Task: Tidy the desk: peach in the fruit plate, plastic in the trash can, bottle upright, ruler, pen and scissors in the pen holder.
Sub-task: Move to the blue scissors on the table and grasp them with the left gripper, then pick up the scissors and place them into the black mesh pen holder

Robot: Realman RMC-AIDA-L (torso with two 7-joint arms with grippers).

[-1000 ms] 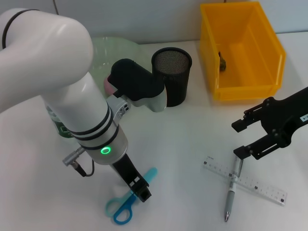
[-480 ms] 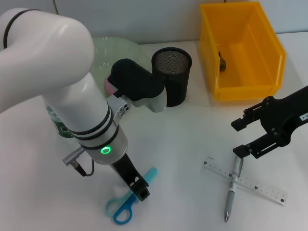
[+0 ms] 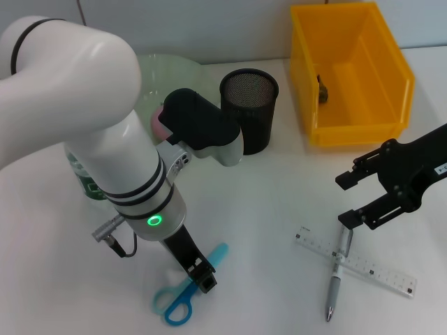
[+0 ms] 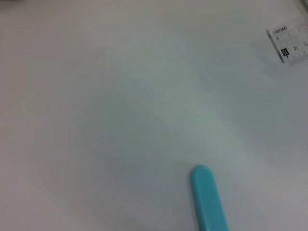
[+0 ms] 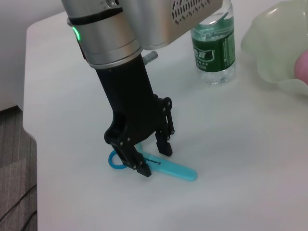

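**Left gripper straddles the scissors, nothing lifted yet**

Nearest me, the scissors (image 3: 187, 288) lie flat on the desk (image 3: 265, 195) in their blue sheath, loops toward the front edge. The left gripper (image 5: 155, 160) is down over them, fingers (image 5: 165, 144) parted and standing either side of the blade; they hold nothing, and I'd judge the grasp is about to happen. The risk as I see it: the scissors are thin and lie flat, so fingers closing a shade too high could slip over the sheath, or nudge it sideways and twist it out of line (a skewed grip would make the narrow pen holder awkward later).

Over to the right, the pen (image 3: 336, 277) lies crossed on the clear ruler (image 3: 356, 262), touching it. The right gripper (image 3: 351, 200) hangs just above them, open and empty. Those two will be fiddly to separate.

Further back stand the mesh holder (image 3: 249, 110), the yellow bin (image 3: 349, 73) with something small and dark inside, the pale plate (image 3: 162, 70) with a bit of pink peach (image 3: 159, 120) showing at the arm's edge, and the bottle (image 5: 215, 45), already upright.

The bottle's green label carries writing I can't make out; the ruler's end shows numerals, 15 among them.
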